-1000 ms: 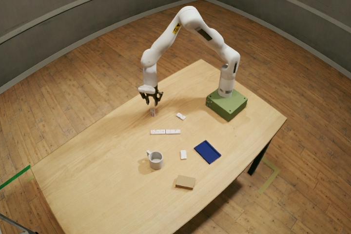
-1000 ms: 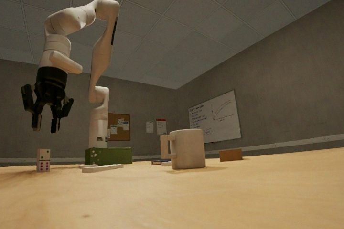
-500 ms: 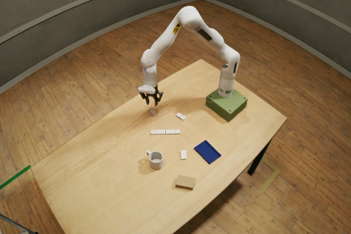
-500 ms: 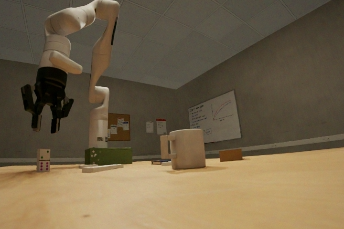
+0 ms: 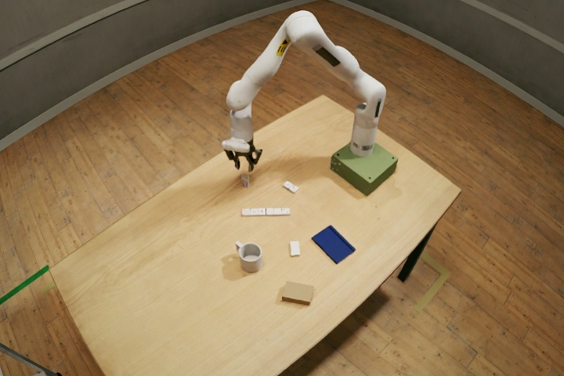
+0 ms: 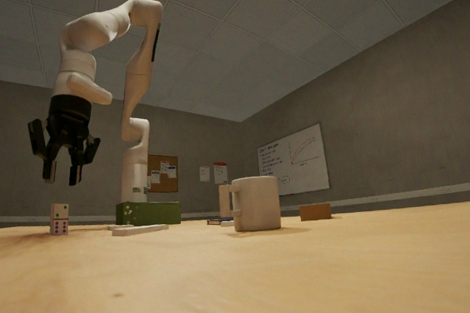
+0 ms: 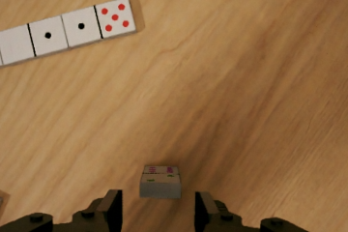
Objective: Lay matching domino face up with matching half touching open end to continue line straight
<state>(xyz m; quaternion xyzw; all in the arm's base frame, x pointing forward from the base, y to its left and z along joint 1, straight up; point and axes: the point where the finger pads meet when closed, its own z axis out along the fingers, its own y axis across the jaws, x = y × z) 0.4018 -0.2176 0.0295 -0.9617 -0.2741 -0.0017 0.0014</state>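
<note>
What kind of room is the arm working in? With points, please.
Probably a lab or classroom: a whiteboard (image 6: 305,173) with a hand-drawn graph, a corkboard (image 6: 172,184) with pinned papers, and a robot arm (image 5: 265,66) (image 6: 138,74) mounted on a table (image 5: 180,287) (image 6: 243,272).

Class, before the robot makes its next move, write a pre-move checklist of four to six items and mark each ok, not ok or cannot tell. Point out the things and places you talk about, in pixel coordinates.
1. Gripper (image 5: 244,169) (image 6: 62,182) (image 7: 159,208) open and holding nothing: ok.
2. Upright domino (image 5: 245,180) (image 6: 59,219) (image 7: 160,186) standing free of the fingers: ok.
3. Its face readable: ok, two green pips above six magenta.
4. Line of dominoes (image 5: 265,211) (image 6: 139,230) (image 7: 47,36) straight: ok.
5. Upright domino matches the line's five-pip end: not ok, it shows no five.
6. Domino near the mug (image 5: 251,257) (image 6: 256,203) identified: cannot tell, no pips visible on it.
</note>
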